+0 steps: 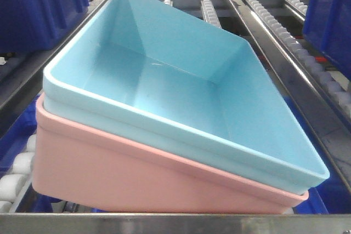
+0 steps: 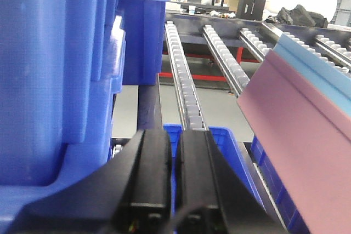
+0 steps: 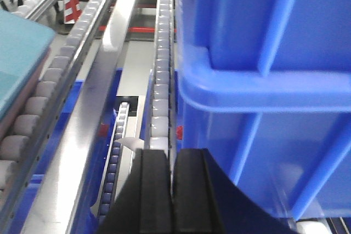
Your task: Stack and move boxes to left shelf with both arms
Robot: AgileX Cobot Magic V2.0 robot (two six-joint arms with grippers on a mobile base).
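Sky-blue smooth plastic tub nesting, empty, inside matching salmon-pink plastic tub, both tilting on white-roller rails of steel-framed left shelf behind brushed-metal front bar, probably set there so as to slide in. Off to the right of left gripper, off to the left of right gripper. Both with black fingers pressing together, gripping nothing. Dark royal-blue bins crowding close beside each.
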